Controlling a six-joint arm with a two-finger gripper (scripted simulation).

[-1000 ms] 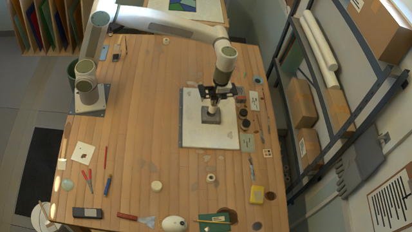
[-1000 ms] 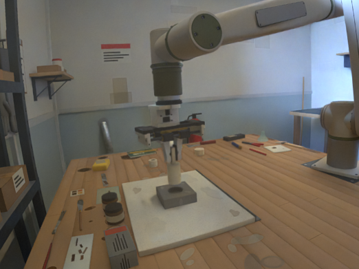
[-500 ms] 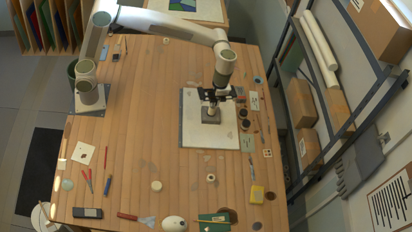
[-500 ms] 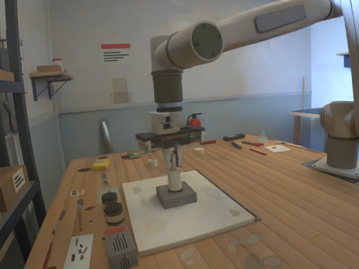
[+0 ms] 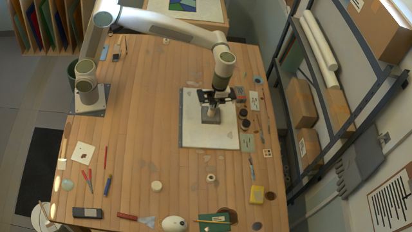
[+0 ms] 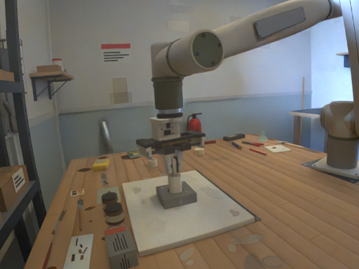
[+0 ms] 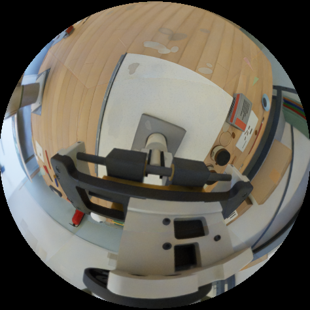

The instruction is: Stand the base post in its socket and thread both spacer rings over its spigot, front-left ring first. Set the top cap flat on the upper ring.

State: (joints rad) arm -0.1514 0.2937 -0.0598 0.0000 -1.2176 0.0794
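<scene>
The cream base post's [image 6: 174, 182] upper spigot is hidden between my fingers. The post stands upright in the grey socket block [image 6: 176, 195] on the white plate [image 6: 185, 208]. My gripper [image 6: 174, 163] is closed around the post's top, directly above the block. In the wrist camera the fingers clamp the post [image 7: 156, 153] from both sides over the block [image 7: 159, 132]. One cream spacer ring [image 5: 210, 178] lies on the front of the bench. Another ring [image 5: 166, 41] lies far back. A flat cream cap [image 5: 156, 186] lies left of the front ring.
The white plate [image 5: 208, 118] sits mid-bench. Two dark jars [image 5: 244, 119] and a grey box [image 5: 240, 93] stand along its right edge. Hand tools and a yellow block [image 5: 256, 194] litter the front. Shelving runs along the bench's right side.
</scene>
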